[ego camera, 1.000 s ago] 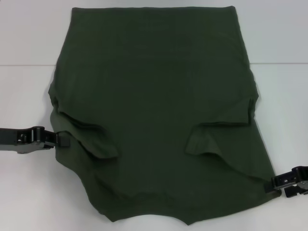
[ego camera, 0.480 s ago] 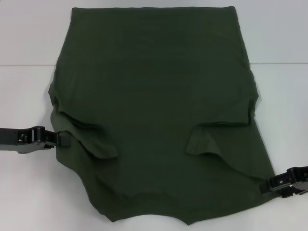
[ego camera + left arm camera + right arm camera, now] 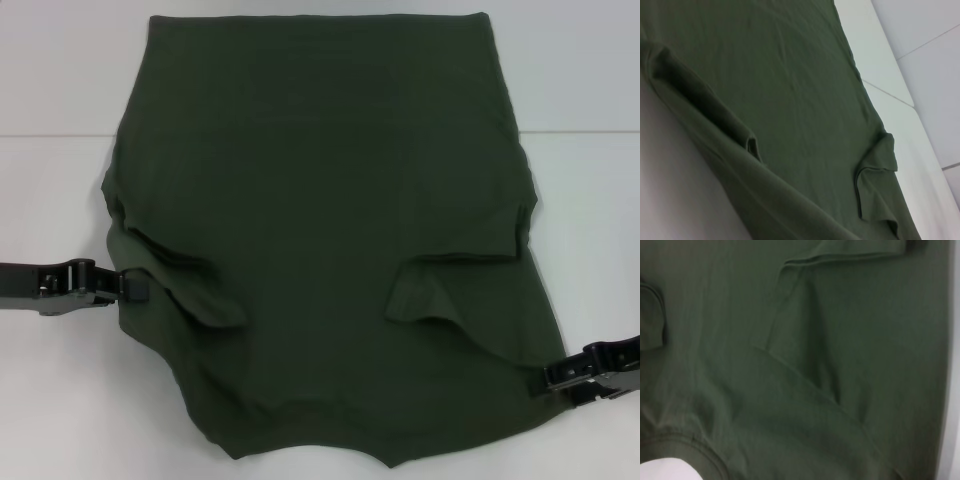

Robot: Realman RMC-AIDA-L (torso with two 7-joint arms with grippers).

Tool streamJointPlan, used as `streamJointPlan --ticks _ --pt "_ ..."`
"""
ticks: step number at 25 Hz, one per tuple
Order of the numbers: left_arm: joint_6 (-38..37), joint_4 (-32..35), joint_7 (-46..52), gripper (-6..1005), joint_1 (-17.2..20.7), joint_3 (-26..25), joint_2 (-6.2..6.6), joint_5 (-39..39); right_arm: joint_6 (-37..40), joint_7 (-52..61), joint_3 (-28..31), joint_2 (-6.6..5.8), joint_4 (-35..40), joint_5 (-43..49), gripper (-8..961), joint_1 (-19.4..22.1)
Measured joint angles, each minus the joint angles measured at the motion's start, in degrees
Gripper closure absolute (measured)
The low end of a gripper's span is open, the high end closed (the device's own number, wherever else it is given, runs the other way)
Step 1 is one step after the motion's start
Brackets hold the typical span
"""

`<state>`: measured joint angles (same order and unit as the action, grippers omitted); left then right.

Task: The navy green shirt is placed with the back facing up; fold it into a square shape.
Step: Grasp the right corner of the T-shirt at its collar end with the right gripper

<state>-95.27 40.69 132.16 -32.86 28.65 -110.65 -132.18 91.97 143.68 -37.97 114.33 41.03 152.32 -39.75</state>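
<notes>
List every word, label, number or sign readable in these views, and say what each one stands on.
None: no readable text in any view.
The navy green shirt shows only plain fabric in the head view and both wrist views; no print or tag is visible.
The left gripper and right gripper, at the shirt's edges, carry no legible marking.
The white table is unmarked.

The shirt (image 3: 330, 230) is dark navy green with its plain side up, spread flat across the tabletop (image 3: 60, 380). Both short sleeves are folded inward onto the body. Its curved collar edge lies at the tabletop's near edge.
</notes>
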Motion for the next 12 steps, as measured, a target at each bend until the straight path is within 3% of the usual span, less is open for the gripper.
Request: streamJointPlan --ticks 12 --pt "0.09 0.0 -0.17 980 0.16 0.0 0.0 0.0 -2.4 -0.18 -0.01 0.99 -2.02 -1.16 114 -2.92"
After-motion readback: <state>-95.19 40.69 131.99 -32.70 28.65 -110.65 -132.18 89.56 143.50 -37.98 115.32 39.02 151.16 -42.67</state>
